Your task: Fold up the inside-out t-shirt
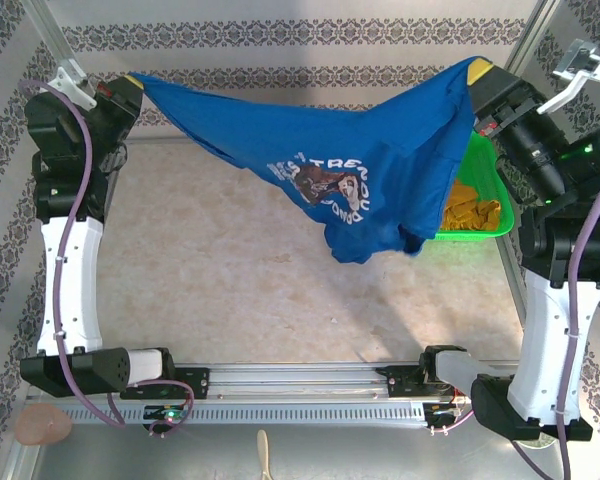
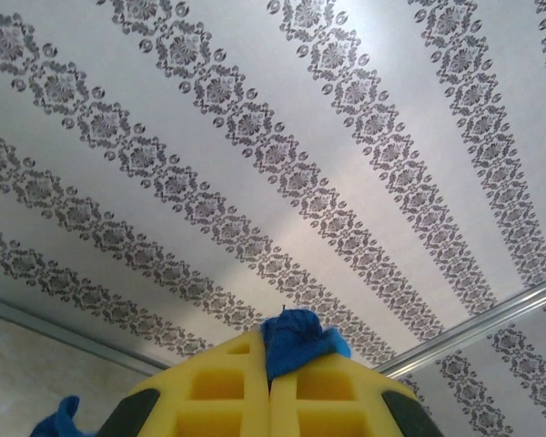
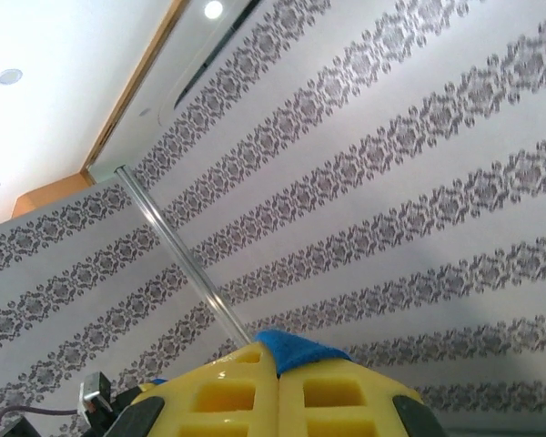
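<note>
My left tool (image 2: 270, 373) and right tool (image 3: 278, 369) each pinch the t-shirt (image 1: 380, 150), stretched between them above the table (image 1: 230, 270).

Striped damask wallpaper (image 3: 391, 182) surrounds a beige tabletop (image 1: 230, 270) (recessed ceiling lights (image 3: 214, 9) glow).

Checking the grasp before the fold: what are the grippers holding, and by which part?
Both are shut on the blue t-shirt: the left gripper and right gripper each pinch a bunched corner of cloth, stretching it above the table.
</note>
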Controlling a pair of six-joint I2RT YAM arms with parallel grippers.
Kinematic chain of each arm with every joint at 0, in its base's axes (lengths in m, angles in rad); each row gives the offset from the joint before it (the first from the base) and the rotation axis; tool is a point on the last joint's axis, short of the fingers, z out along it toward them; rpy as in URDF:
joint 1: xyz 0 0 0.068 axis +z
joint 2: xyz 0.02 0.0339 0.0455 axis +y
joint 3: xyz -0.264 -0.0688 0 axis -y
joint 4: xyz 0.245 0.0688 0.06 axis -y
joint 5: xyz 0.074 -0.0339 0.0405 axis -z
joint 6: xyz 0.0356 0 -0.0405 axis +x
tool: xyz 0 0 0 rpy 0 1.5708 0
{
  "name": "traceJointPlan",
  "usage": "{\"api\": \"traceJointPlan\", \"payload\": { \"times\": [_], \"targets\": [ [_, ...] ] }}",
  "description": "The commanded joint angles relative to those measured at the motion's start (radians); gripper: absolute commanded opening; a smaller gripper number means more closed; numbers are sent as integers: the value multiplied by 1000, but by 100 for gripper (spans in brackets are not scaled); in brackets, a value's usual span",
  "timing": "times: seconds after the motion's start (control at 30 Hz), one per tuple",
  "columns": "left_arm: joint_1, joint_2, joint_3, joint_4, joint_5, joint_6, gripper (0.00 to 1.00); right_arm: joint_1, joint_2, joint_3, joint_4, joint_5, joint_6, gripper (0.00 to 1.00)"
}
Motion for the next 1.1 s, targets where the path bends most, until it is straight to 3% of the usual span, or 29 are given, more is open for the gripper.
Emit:
{"api": "traceJointPlan", "payload": {
  "times": [0.0, 0.17, 0.37, 0.47, 0.67, 0.8, 0.93, 1.07],
  "targets": [
    [12, -59, -40, 28, 24, -31, 0, -12, -25, -38, 34, -16, 50, 0],
    [13, -130, -7, 27, 11, -44, 0, -12, -43, 66, 23, 6, 45, 0],
    [13, -95, 182, -84, -65, -14, 0, -11, 33, 233, 16, 18, 72, 0],
    [15, -1, 274, -158, -73, 19, 0, -12, 106, 256, 31, -13, 105, 0],
    [21, 224, 277, -134, -43, 15, 0, 4, 303, 212, 114, -61, 166, 0],
    [21, 410, 352, -79, 1, -2, 0, 32, 499, 345, 101, -87, 154, 0],
    [19, 650, 651, -106, 72, -40, 0, 57, 759, 686, 12, -136, 158, 0],
    [26, 937, 1218, -263, 87, -105, 0, 46, 1044, 1168, 1, -156, 322, 0]
  ]
}}
